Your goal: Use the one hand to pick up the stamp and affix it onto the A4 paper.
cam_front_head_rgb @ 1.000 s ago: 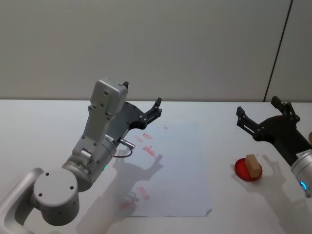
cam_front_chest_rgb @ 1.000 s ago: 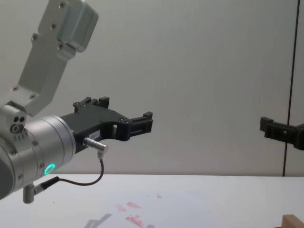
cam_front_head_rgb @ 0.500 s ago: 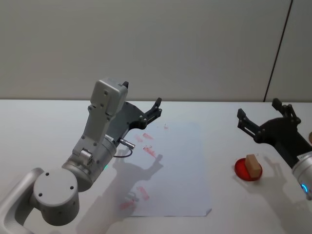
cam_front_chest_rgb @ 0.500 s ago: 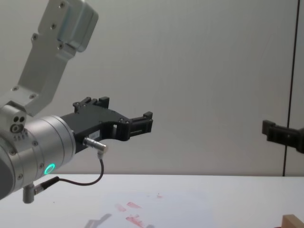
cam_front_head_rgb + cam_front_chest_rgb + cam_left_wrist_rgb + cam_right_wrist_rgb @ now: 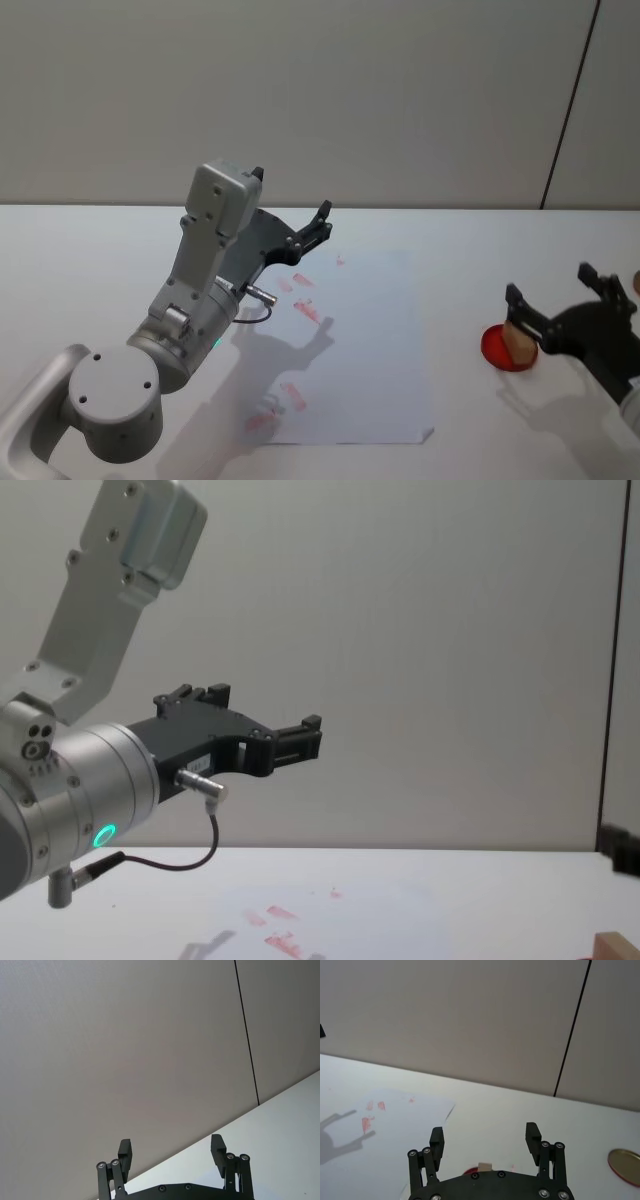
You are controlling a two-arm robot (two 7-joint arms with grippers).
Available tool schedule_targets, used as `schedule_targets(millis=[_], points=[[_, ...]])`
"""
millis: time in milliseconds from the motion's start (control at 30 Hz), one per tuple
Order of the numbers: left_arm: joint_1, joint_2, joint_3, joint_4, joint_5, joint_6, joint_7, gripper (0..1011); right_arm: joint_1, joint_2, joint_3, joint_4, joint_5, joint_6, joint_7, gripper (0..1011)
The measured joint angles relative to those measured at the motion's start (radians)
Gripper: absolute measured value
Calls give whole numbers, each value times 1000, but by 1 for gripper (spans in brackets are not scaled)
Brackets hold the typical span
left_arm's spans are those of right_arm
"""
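Down and back toward me is where the right gripper (image 5: 549, 281) has gone since a second ago. In the head view it hung farther back over the table, and in the chest view it has dropped from mid-height to low at the right edge. Its black claw fingers are spread wide with nothing pinched between them. The right wrist view shows the same gap (image 5: 484, 1137).

From the head view, that gripper's left finger crosses in front of the small tan wooden stamp block (image 5: 516, 345). I cannot tell whether it touches the block. The stamp stands upright on a round red ink pad (image 5: 495, 350), on the white table (image 5: 100, 260) to the right of the sheet and apart from it. In the right wrist view its top edge (image 5: 484, 1165) peeks out just past the gripper's body, in line with the gap between the fingers.

The white A4 paper (image 5: 370, 350) lies flat mid-table, with red ink prints (image 5: 308, 310) along its left half. A round gold lid (image 5: 623, 1160) lies on the table farther right.

My left gripper (image 5: 318, 225) has not shifted: it is raised above the paper's far left corner, with its fingers apart (image 5: 171, 1150) and holding nothing.
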Motion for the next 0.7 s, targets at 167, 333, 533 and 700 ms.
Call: schedule_targets(millis=[167, 333, 533, 700], points=[[0, 0, 0, 0, 0, 0, 0, 1003, -14, 2, 1, -8, 3, 43, -19, 1001], [0, 0, 0, 0, 0, 0, 0, 1003, -7, -12, 0, 2, 5, 93, -31, 1001], [0, 0, 0, 0, 0, 0, 0, 1003, 12, -32, -4, 25, 5, 139, -32, 1001], [0, 0, 0, 0, 0, 0, 0, 1003, 32, -53, -9, 50, 8, 184, -29, 1001]])
